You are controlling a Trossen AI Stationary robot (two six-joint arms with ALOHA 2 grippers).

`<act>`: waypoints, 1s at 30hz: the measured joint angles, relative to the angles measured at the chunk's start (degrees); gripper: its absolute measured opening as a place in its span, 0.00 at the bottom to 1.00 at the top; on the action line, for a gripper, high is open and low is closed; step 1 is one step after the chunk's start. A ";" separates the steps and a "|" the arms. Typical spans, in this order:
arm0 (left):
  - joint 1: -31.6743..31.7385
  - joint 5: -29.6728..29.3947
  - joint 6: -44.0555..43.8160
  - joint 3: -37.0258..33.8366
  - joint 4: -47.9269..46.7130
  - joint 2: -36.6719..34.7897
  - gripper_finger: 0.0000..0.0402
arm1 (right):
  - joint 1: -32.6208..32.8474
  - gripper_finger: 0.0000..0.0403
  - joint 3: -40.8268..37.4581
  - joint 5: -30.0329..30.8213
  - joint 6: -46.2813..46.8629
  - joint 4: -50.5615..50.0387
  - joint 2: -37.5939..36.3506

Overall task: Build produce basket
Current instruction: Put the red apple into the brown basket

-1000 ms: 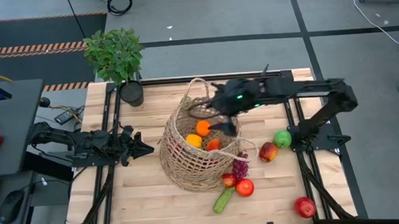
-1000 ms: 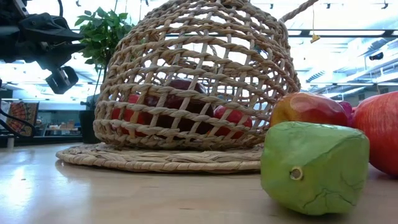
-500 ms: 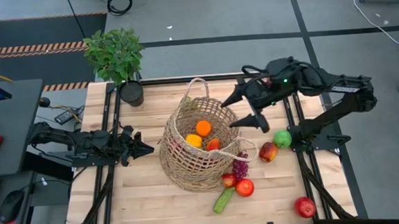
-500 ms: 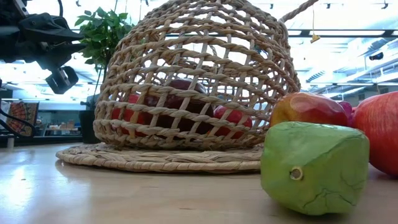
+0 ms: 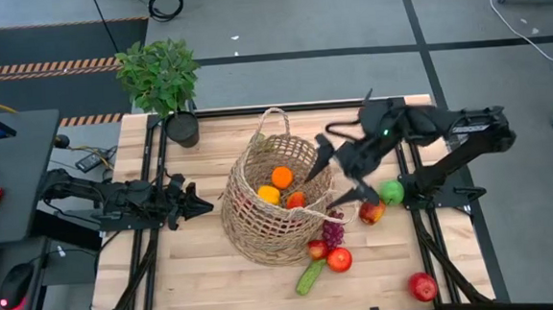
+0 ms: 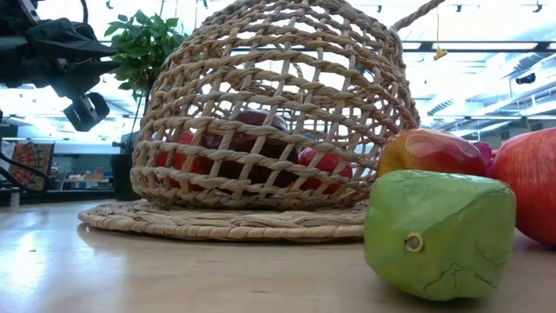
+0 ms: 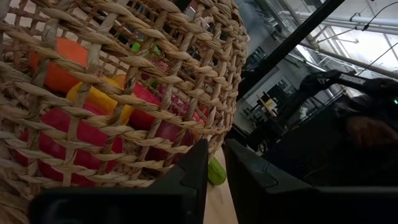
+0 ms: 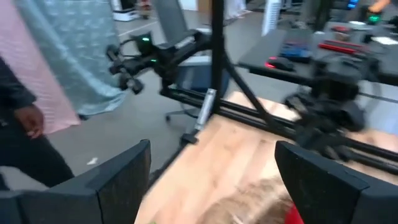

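Right gripper (image 5: 340,175) wide open, empty, over basket (image 5: 261,223) right rim. Left gripper (image 5: 195,204) nearly closed, empty, near desk's left edge.

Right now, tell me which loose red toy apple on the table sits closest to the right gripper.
The red-yellow toy apple just right of the round wicker basket, almost under the open right gripper.

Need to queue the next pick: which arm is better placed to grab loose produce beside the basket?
Right, probably. Its open claw hovers by the basket rim, close to the red-yellow apple and green apple. The left claw waits across the basket, away from them.
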 joint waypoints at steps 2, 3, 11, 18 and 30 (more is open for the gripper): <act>0.00 0.01 -0.02 -0.01 0.00 0.00 0.16 | 3.05 0.86 0.00 0.39 0.23 1.52 1.25; -0.02 -0.02 -0.02 0.01 0.02 0.00 0.16 | 4.89 0.86 0.00 1.49 0.17 2.25 1.81; 0.00 -0.02 0.00 0.01 0.02 0.00 0.15 | 17.23 0.86 0.00 19.97 1.43 3.24 6.45; -0.02 -0.02 -0.02 -0.01 0.00 0.00 0.15 | 26.57 0.86 0.00 29.99 11.14 1.50 11.38; -0.02 -0.02 -0.01 -0.01 0.00 0.00 0.15 | 39.44 0.86 0.00 44.06 26.84 -8.58 23.65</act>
